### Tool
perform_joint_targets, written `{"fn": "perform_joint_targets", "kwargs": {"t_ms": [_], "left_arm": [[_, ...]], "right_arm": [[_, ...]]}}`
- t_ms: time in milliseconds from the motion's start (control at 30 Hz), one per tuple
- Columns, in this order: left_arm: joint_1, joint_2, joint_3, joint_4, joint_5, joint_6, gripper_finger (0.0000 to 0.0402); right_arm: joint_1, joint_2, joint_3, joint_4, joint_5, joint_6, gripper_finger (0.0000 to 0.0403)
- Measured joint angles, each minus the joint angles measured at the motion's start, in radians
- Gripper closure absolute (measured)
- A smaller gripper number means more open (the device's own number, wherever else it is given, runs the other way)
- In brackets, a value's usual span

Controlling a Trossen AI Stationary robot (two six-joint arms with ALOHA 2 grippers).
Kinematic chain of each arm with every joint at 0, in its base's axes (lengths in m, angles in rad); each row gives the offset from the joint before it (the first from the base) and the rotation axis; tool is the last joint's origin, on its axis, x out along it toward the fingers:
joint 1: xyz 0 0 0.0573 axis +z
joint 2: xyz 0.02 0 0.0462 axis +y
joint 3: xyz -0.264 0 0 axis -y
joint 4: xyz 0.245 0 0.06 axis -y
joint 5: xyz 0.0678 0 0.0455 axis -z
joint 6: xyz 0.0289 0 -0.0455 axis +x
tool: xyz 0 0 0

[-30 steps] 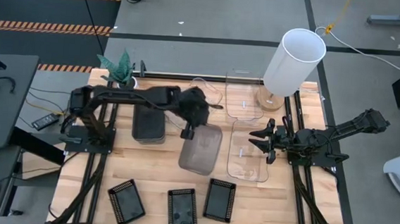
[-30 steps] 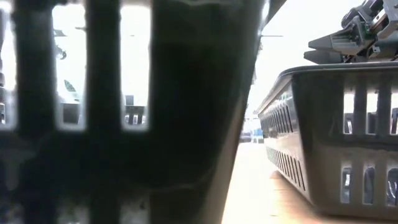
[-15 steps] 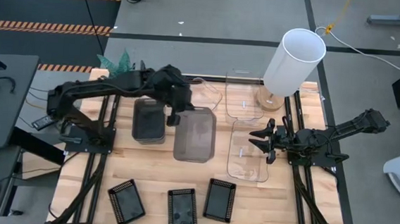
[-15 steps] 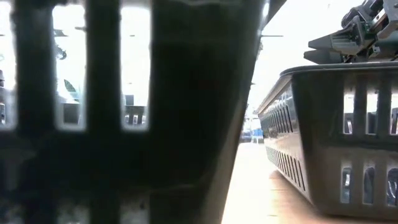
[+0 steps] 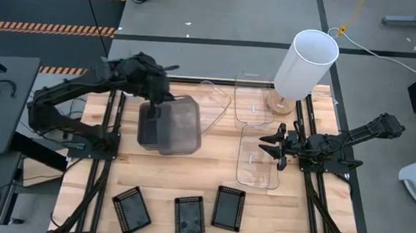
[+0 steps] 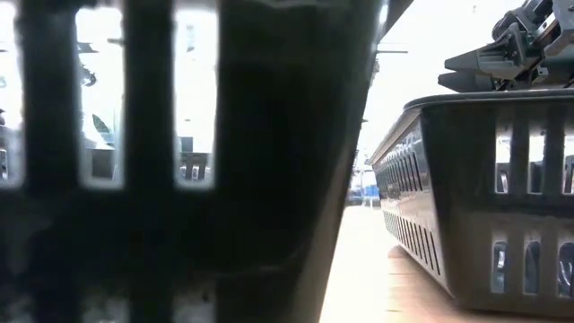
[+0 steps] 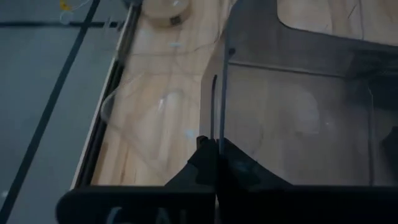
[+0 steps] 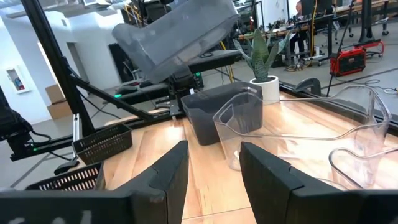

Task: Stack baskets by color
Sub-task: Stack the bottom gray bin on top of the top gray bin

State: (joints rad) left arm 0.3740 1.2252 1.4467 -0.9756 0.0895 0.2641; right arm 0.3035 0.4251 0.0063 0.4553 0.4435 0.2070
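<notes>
Grey basket (image 5: 180, 124), smoky translucent: held aloft and tilted by the left pincer (image 5: 152, 105), which is closed tight on one rim wall; in the left wrist view the thin wall (image 7: 219, 93) runs straight up from between the shut fingers, the tub spreading away beyond them. Change over the last second: the basket has travelled from mid-surface, near the clear baskets, back toward the left rear, and now overlaps the grey stack (image 5: 150, 129) that sits by the plant (image 5: 123, 68). Significance, as a judgement: carry phase nearly complete; what remains is levelling, aligning over the stack and lowering to nest grey into grey. The right wrist view confirms the basket (image 8: 177, 34) hangs slanted above the seated grey stack (image 8: 214, 112), not yet inside it. Clear baskets: one (image 5: 210, 102) at rear centre, one (image 5: 254, 103) beside the white cylinder (image 5: 305, 64), one (image 5: 257, 162) near the right side; none stacked yet. Black trays (image 5: 188, 216): three in a row along the front edge, separate and untouched. Right pincer (image 5: 273, 144): fingers spread, holding nothing, hovering over the edge of the nearest clear basket, arm at rest on the right of the surface (image 5: 160, 175). Low view: blocked by tray mesh (image 6: 475, 206) close to the lens; nothing of the carried basket visible there.
</notes>
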Motion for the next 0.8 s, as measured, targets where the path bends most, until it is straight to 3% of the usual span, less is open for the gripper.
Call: {"fn": "perform_joint_targets", "kwargs": {"t_ms": [133,433,800], "left_arm": [[0.042,-0.045,0.0,-0.098,-0.014,0.006,0.0397],[0.13,-0.061,0.0,-0.296,-0.165,0.119,0.0397],[0.217,-0.048,-0.015,-0.308,-0.202,0.304,0.0398]], "right_arm": [[0.0,0.0,0.0,0.0,0.0,0.0,0.0253],[0.0,0.0,0.0,0.0,0.0,0.0,0.0253],[0.0,0.0,0.0,0.0,0.0,0.0,0.0253]]}}
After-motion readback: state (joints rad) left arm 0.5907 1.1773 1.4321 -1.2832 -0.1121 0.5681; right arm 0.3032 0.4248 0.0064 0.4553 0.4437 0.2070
